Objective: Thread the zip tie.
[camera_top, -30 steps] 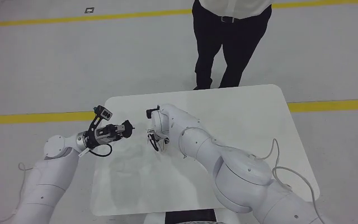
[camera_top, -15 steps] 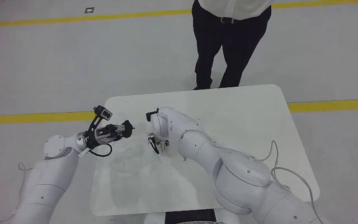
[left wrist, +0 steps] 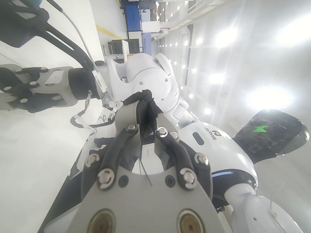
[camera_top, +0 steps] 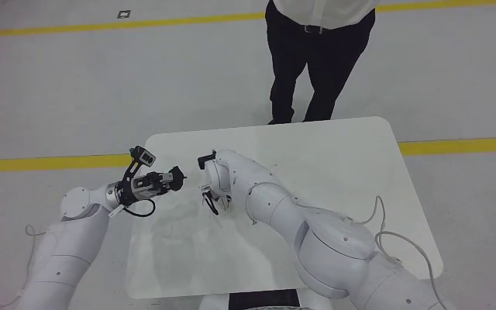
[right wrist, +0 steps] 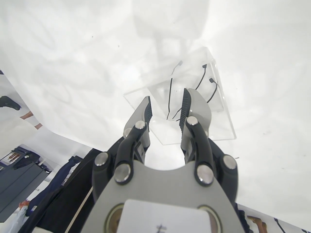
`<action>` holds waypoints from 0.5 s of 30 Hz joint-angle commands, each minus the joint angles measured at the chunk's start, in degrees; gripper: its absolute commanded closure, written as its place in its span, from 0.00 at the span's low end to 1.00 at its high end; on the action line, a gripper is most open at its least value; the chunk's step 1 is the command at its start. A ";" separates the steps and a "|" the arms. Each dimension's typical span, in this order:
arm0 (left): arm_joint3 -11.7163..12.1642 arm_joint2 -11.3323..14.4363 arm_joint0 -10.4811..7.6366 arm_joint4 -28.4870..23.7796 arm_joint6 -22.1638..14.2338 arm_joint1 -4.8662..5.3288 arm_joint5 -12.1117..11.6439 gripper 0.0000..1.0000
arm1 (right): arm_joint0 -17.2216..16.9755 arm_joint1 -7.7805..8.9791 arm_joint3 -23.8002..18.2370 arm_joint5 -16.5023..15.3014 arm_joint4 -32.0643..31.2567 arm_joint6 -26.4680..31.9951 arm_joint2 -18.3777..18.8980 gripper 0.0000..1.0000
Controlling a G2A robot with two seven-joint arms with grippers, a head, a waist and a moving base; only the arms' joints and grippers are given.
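Observation:
My left gripper (camera_top: 177, 177) hangs over the table's left part, shut on a thin black zip tie (left wrist: 143, 166). The tie's tail runs back between the fingers (left wrist: 131, 112) toward the wrist. My right gripper (right wrist: 166, 107) is open and points down just above a clear plastic tray (right wrist: 228, 127). Several loose black zip ties lie in the tray; one zip tie (right wrist: 170, 93) lies right below the gap between the fingers, and two others (right wrist: 213, 88) lie off to the side. In the top view the right gripper (camera_top: 211, 200) sits a short way right of the left one.
The white table (camera_top: 325, 163) is bare to the right and toward the front. A person in dark trousers (camera_top: 310, 70) stands at the far edge, touching nothing. The right wrist's camera bracket (left wrist: 26, 20) is close to my left gripper.
The right arm has shifted slightly to the left over the tray. The left arm has held still with its zip tie.

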 commanded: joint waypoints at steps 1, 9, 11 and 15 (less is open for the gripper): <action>0.00 0.00 0.00 0.00 0.00 0.00 0.00 1.00 | -0.06 -0.01 -0.20 0.00 -0.48 0.11 -0.19 0.76; 0.00 0.00 0.00 0.00 0.00 0.00 0.00 1.00 | -0.06 -0.14 -0.35 0.00 -2.04 0.79 -0.72 0.82; 0.00 0.00 0.00 0.00 0.00 0.00 0.00 1.00 | -0.20 -0.14 -0.48 0.00 -2.07 0.83 -0.72 0.82; 0.00 0.00 0.00 0.00 0.00 0.00 0.00 1.00 | -0.48 -0.10 -0.76 0.00 -2.24 0.99 -0.84 0.82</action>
